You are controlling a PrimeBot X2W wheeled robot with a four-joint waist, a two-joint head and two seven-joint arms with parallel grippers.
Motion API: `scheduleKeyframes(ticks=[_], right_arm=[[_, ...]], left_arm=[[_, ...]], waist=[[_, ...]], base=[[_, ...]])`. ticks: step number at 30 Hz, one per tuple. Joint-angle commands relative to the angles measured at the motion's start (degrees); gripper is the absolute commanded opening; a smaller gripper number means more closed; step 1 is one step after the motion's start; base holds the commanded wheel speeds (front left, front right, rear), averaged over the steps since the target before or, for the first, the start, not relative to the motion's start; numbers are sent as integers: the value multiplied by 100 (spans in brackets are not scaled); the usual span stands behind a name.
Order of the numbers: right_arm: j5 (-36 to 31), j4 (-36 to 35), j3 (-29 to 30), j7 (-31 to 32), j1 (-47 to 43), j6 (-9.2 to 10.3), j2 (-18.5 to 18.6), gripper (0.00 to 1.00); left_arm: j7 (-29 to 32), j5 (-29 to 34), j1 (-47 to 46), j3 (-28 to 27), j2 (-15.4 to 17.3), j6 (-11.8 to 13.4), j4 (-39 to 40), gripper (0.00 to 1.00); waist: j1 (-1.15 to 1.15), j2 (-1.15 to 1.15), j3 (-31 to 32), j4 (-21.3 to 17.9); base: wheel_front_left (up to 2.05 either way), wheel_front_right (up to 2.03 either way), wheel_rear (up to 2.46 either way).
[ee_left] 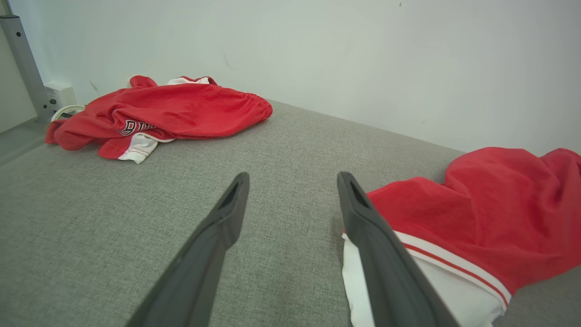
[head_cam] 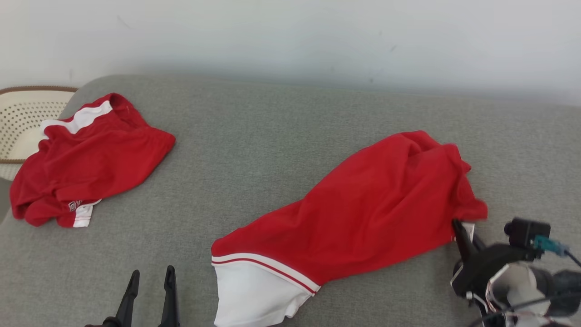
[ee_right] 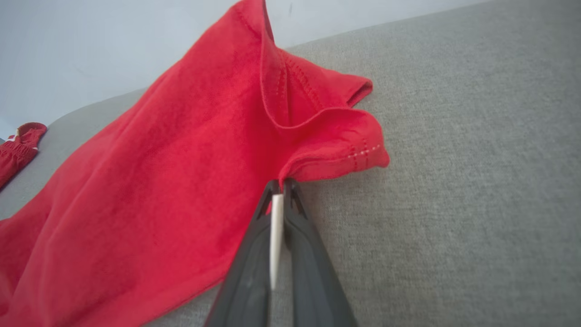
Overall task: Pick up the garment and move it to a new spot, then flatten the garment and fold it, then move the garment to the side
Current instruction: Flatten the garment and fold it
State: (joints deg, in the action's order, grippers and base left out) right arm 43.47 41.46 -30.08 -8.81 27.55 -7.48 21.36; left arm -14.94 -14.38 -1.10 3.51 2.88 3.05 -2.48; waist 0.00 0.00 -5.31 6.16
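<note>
Garment (head_cam: 363,213) sprawled right of centre on couch (head_cam: 272,136), long axis 8-to-2 o'clock, white hem at 8. Right gripper (head_cam: 457,225) pinched tight on its 4 o'clock edge. Left gripper (head_cam: 153,271) spread wide, empty, near hem.

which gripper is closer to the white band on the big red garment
Left. The left gripper sits open just left of the white band. The right gripper is shut on the opposite red end of the garment, well away from the band.
</note>
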Motion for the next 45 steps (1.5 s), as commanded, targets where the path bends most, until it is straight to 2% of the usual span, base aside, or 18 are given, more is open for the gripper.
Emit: scheduleKeyframes(ticks=[1, 3, 8, 14, 15, 16, 23, 28, 32, 37, 41, 45], right_arm=[[95, -218, 57, 86, -301, -3, 34, 0], [16, -550, 199, 184, -608, -3, 113, 0], [-230, -1392, 720, 575, -1441, -3, 52, 0], [-815, -2380, 1589, 1208, -2339, -3, -247, 0], [-915, -2523, 1752, 1278, -2437, -3, -313, 54], [-983, -2620, 1897, 1346, -2526, -3, -419, 100], [-1729, -3326, 2655, 1562, -2952, -3, -839, 100], [-2044, -3653, 2817, 1408, -2986, -3, -1027, 100], [-2196, -3889, 2817, 974, -2982, -3, -1192, 100], [-2412, -3890, 2736, 354, -3021, -3, -1209, 100], [-2499, -3851, 2691, -200, -2982, -3, -1142, 100], [-2588, -3717, 2659, -443, -2956, -3, -1059, 100]], left_arm=[[-34, -19, 71, -26, 2, -19, -1, 100], [-34, -24, 102, -39, 2, -6, 12, 100], [-34, -24, 143, -40, 2, -8, 14, 100], [-35, -12, 160, -55, 2, -23, -1, 100], [-35, -9, 167, -59, 1, -29, -7, 100], [-34, -4, 175, -60, 1, -35, -17, 100], [-34, 6, 234, -100, 2, -23, -27, 100], [-34, 4, 263, -145, 2, -5, 0, 100], [-35, 5, 343, -195, 2, 26, 52, 100], [-35, 37, 371, -234, 3, 58, 118, 100], [-35, 151, 413, -273, 2, 73, 165, 100], [-35, 478, 441, -304, 17, 82, 203, 100]], waist=[[0, 0, 80, -108], [0, 0, 104, -156], [0, 0, 146, -236], [0, 0, 201, -278], [0, 0, 207, -281], [0, 0, 221, -283], [0, 0, 321, -270], [0, 0, 362, -283], [0, 0, 444, -304], [0, 0, 511, -318], [0, 0, 550, -336], [0, 0, 570, -355]], base=[[0, 0, 0], [0, 0, 0], [0, 0, 0], [0, 0, 0], [0, 0, 0], [0, 0, 0], [0, 0, 0], [0, 0, 0], [0, 0, 0], [0, 0, 0], [0, 0, 0], [0, 0, 0]])
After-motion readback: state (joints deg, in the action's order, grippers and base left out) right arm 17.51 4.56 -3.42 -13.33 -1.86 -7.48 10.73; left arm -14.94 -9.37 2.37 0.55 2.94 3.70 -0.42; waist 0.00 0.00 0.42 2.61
